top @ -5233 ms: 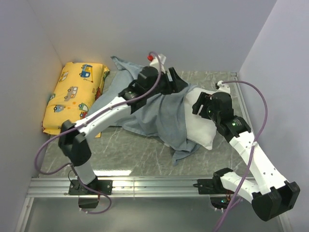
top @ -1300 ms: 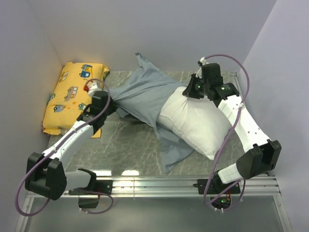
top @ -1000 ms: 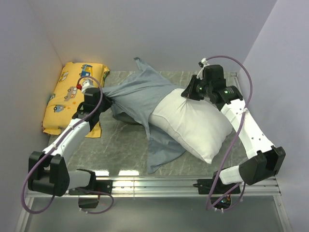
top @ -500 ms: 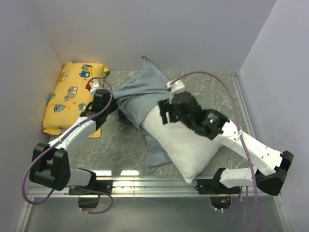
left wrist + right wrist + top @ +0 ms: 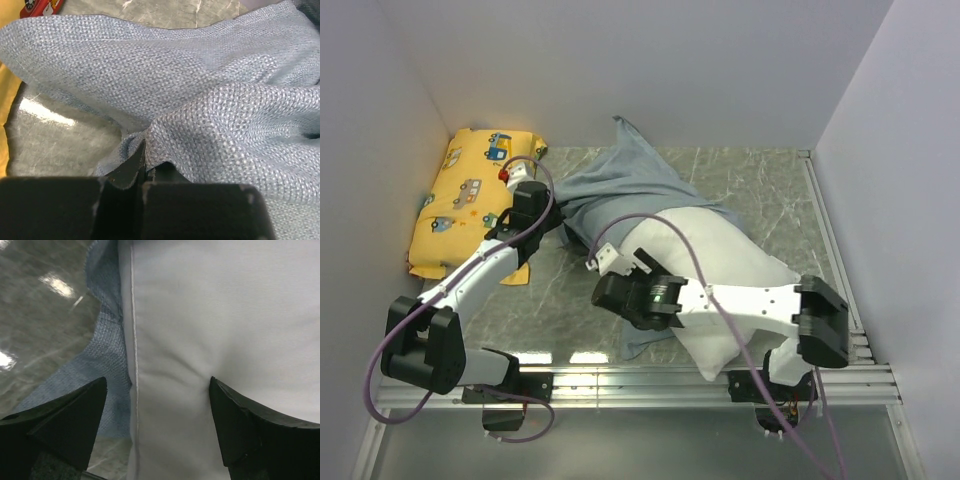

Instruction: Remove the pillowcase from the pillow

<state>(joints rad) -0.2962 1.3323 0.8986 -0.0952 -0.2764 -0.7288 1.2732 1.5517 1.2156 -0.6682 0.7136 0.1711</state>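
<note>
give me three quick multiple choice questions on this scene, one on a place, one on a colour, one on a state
1. Where does the yellow cushion lie?
A) in the far left corner
B) on the near right
C) in the middle
2. What colour is the pillow?
A) red
B) white
C) green
3. How are the left jaws?
A) open in the air
B) open over the cushion
C) shut on the pillowcase
Answers: 1 A, it sits far left in the top view; 2 B, it is plain white in the top and right wrist views; 3 C, the left wrist view shows fabric pinched between them.
</note>
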